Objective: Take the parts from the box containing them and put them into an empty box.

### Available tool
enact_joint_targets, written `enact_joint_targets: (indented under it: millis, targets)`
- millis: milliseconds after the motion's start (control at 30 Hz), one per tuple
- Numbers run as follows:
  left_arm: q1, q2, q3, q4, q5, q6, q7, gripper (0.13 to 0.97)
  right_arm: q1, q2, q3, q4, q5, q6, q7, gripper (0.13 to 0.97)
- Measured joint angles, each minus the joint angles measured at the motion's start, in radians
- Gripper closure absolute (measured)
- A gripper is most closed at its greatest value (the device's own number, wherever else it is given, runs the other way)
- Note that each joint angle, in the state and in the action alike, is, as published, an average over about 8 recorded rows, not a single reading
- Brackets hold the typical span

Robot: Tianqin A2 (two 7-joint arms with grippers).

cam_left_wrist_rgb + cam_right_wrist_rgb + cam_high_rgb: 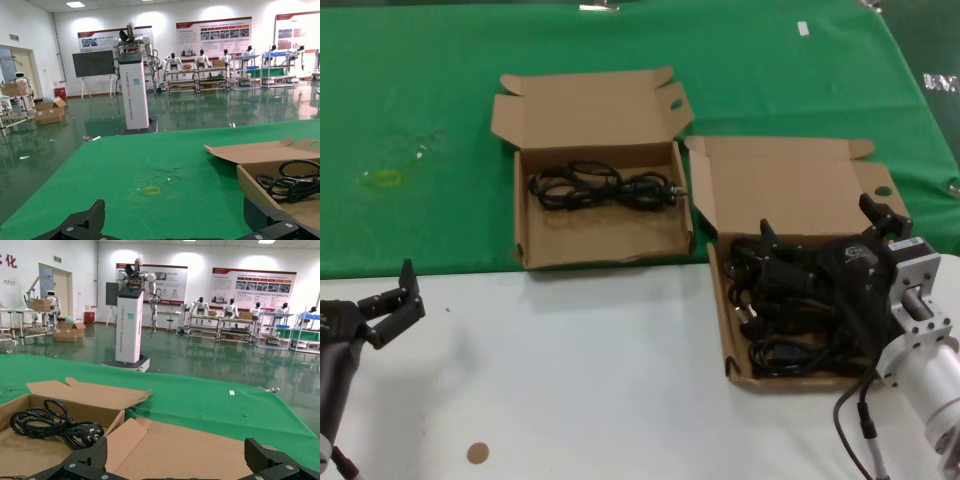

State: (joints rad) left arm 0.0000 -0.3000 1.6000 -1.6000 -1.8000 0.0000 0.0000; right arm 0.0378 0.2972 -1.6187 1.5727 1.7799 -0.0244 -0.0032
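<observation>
Left gripper point(408, 298): parked low at the robot's left over the white table point(600, 380), jaws spread wide with nothing between them; both boxes lie well off to its right.

Yellow smudge point(382, 178): on the green cloth point(420, 100), beyond the left gripper.

Round brown disc point(477, 453): on the white table, just right of the left arm.

Receiving box point(535, 255): open cardboard mailer on the green cloth, lid flung back, between the two grippers and beyond both (its front wall edge looks wavy). One coiled power cord point(603, 187) lies along its back half, plug end toward the right gripper.

Source box point(740, 375): open mailer with a straight front wall, right beside the receiving box, straddling the edge of cloth and table. It holds a heap of black power cords point(790, 350) directly under the right gripper.

Right gripper point(820, 235): hangs over the source box, jaws wide apart, one fingertip point(768, 232) above the heap's far side, the other near the lid. It grips nothing (whether the fingers touch the cords cannot be told).
</observation>
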Motion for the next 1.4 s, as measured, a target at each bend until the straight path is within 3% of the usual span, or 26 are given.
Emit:
enact_joint_targets:
  millis: [1400]
  targets:
    - [0.000, 0.000, 0.000, 0.000, 0.000, 0.000, 0.000, 0.132, 0.000, 0.000, 0.000, 0.000, 0.000, 0.000, 0.000, 0.129]
